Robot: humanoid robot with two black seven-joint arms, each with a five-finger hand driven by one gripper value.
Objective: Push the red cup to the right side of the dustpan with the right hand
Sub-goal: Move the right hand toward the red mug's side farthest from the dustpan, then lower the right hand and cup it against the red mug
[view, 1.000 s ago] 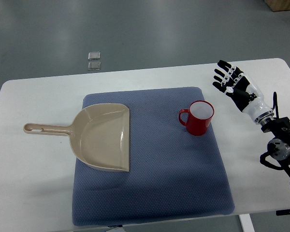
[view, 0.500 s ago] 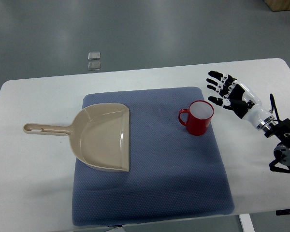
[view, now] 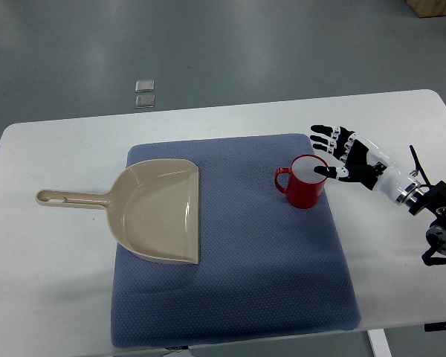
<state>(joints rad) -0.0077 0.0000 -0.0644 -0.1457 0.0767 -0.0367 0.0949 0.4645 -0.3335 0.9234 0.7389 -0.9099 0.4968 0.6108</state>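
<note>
The red cup stands upright on the blue mat, to the right of the beige dustpan and well apart from it, with its handle pointing left. The right robot hand is at the cup's right rim, fingers spread and grasping nothing. The mat lies on the white tabletop.

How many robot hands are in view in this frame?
1: the right hand reaches in from the right edge, fingers spread, beside the red cup on the blue mat. The left hand is out of view.
</note>
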